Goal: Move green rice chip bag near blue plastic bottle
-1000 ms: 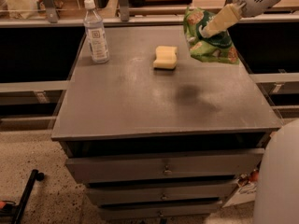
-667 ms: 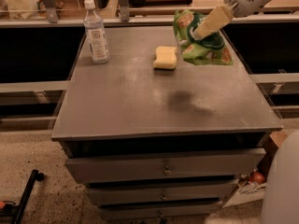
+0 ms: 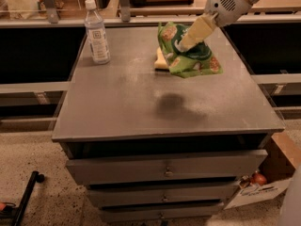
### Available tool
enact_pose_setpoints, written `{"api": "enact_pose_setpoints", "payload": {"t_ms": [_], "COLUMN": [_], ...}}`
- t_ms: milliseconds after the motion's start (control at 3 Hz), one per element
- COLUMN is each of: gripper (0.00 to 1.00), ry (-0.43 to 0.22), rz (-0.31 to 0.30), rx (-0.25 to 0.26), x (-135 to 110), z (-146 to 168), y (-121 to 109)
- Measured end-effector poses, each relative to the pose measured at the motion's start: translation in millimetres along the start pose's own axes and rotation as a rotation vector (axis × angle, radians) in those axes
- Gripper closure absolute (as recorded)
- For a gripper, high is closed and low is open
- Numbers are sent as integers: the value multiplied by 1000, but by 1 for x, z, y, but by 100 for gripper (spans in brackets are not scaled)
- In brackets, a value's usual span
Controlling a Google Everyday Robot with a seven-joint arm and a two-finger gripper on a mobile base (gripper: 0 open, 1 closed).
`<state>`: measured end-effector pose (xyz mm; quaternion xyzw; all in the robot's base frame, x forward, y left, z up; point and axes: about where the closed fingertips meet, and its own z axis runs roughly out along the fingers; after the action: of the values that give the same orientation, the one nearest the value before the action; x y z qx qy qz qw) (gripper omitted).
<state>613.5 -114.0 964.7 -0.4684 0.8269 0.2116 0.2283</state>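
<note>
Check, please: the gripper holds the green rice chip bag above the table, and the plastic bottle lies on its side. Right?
No: the camera view shows the plastic bottle standing upright. The gripper does hold the green rice chip bag above the table.

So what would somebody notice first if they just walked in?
The bright green chip bag hangs in the gripper over the back right of the grey table, casting a dark shadow. A clear bottle stands at the back left, and a yellow sponge peeks out from behind the bag.
</note>
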Motion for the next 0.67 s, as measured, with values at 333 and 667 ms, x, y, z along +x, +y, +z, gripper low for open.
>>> {"api": "enact_pose_setpoints", "payload": {"t_ms": [333,667], "gripper": [100,100], "ry": [33,22], "rz": [13,30], "rx": [33,5], "x": [-3,-17], "z": [17,38], "y": [-3,-4]}}
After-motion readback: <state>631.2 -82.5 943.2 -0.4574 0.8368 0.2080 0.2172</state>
